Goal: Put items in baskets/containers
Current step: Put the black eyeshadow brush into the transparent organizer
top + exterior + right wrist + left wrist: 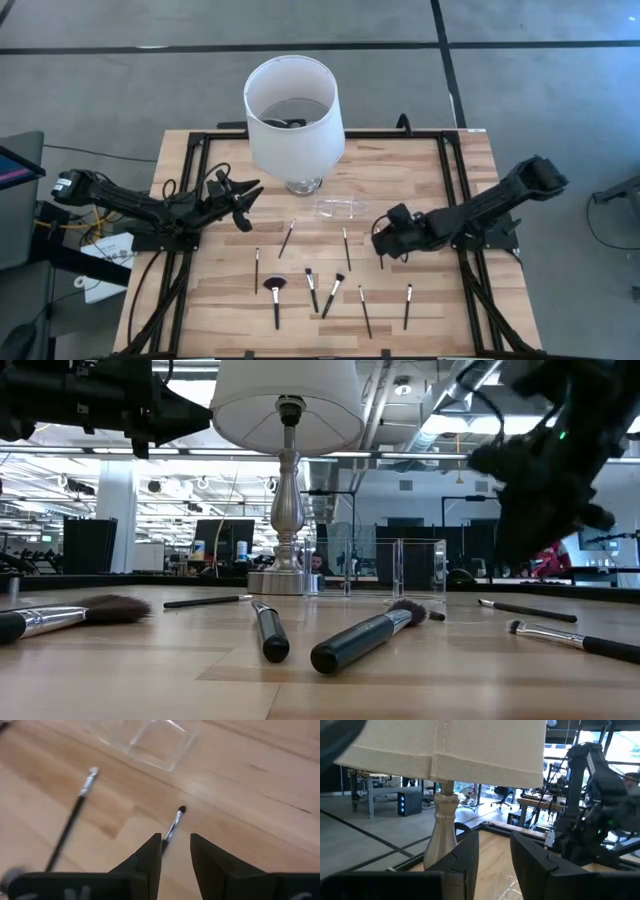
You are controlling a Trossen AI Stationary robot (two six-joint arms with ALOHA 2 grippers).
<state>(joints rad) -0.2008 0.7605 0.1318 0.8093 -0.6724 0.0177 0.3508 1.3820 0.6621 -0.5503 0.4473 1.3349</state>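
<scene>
Several thin black makeup brushes lie flat on the wooden table, among them a fan-headed one (275, 288) and one (346, 247) near the middle. The clear plastic tray (340, 208) stands on the table beyond them, in front of the lamp. My right gripper (383, 246) slants down over the table right of the middle, open. Its fingers stand above the upper part of a small-tipped brush (175, 822), whose tip points toward the tray (152, 742). My left gripper (245, 205) hovers open and level at the table's left, facing the lamp; nothing is between its fingers (465, 865).
A lamp with a tall white shade (293, 112) and a turned base (287, 575) stands at the far middle, right behind the tray. A black frame (455, 200) runs around the tabletop. More brushes (407, 305) lie toward the near edge.
</scene>
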